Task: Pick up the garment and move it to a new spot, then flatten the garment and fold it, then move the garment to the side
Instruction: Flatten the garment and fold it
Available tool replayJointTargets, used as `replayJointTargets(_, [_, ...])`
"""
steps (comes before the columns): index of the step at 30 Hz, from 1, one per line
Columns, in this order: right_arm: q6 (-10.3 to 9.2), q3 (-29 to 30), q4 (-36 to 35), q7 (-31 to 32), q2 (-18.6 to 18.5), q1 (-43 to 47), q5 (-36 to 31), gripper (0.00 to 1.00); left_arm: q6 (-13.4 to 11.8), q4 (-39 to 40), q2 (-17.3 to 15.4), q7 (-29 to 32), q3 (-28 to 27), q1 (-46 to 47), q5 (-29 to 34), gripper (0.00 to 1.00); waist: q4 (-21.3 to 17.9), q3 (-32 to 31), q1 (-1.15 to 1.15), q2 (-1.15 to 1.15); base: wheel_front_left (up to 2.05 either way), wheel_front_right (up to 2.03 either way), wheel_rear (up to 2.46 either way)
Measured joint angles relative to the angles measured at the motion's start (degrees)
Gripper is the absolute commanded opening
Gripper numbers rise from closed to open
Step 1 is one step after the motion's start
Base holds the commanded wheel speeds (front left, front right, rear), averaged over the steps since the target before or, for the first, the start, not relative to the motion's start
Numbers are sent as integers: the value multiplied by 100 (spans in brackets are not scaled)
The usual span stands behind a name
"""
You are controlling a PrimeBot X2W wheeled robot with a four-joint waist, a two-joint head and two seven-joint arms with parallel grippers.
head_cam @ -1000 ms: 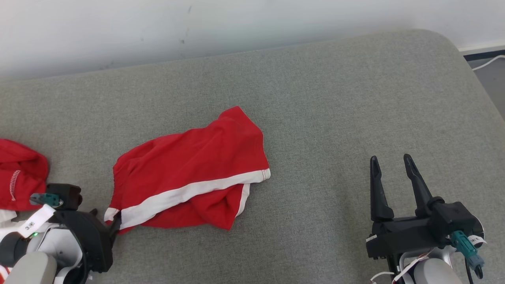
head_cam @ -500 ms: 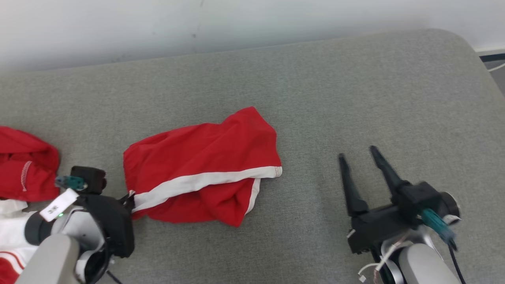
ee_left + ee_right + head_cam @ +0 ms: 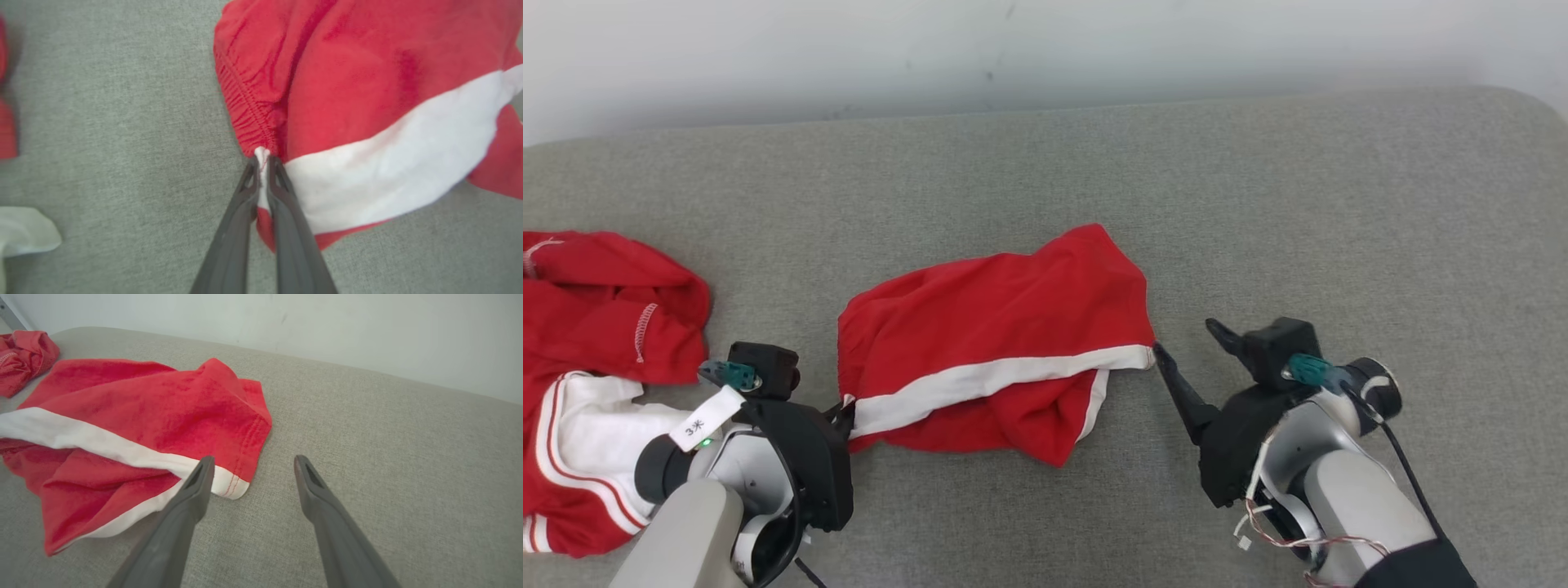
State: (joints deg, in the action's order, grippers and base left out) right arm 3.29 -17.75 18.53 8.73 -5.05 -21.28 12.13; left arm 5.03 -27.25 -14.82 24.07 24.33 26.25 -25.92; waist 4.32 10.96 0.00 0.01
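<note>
Left wrist view: the left gripper [image 3: 263,162] pinches the waistband corner of the red garment [image 3: 351,81], which lies crumpled mid grey cushion [image 3: 1339,204]. The right gripper [image 3: 253,462], spread wide and empty, should straddle the striped hem corner and bite deep.

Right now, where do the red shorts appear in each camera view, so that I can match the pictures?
Head view: the red shorts lie at the centre.
Left wrist view: the red shorts are at the upper right, one corner pinched by the left end effector.
Right wrist view: the red shorts are at the left, beside the open right end effector.
Shared landmark: the white stripe across the red shorts.
</note>
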Motion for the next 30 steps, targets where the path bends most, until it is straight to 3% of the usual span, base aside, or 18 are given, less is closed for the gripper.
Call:
replayJointTargets(12, [-2, -115, 909, 528, 115, -495, 223, 100, 4, -52, 56, -91, -1, 174, 0, 0, 109, 205, 0, 0, 0, 0, 0])
replayJointTargets(14, [0, -162, 1048, 548, 123, -609, 305, 84, 5, -99, 76, -96, 0, 220, -1, 0, 128, 231, 0, 0, 0, 0, 0])
replayJointTargets(20, [9, -309, 1324, 599, 135, -724, 420, 87, 10, -159, 137, -143, 10, 244, -8, 0, 163, 259, 0, 0, 0, 0, 0])
replayJointTargets(21, [10, -331, 1350, 599, 136, -756, 446, 59, 11, -167, 145, -151, 14, 257, -8, 0, 170, 264, 0, 0, 0, 0, 0])
replayJointTargets(22, [23, -365, 1374, 600, 134, -788, 452, 47, 12, -175, 148, -151, 18, 265, -8, 0, 177, 270, 0, 0, 0, 0, 0])
replayJointTargets(26, [24, -544, 1430, 578, 136, -874, 504, 46, 55, -223, 153, -194, 26, 296, -8, 0, 199, 285, 0, 0, 0, 0, 0])
replayJointTargets(28, [16, -656, 1436, 533, 136, -892, 635, 35, 55, -253, 156, -200, 35, 337, -8, 0, 209, 287, 0, 0, 0, 0, 0])
replayJointTargets(29, [0, -711, 1446, 531, 136, -906, 703, 34, 55, -260, 156, -201, 35, 346, -8, 0, 213, 287, 0, 0, 0, 0, 0])
replayJointTargets(30, [-25, -759, 1459, 528, 136, -922, 756, 21, 56, -270, 156, -212, 37, 349, -8, 0, 217, 286, 0, 0, 0, 0, 0])
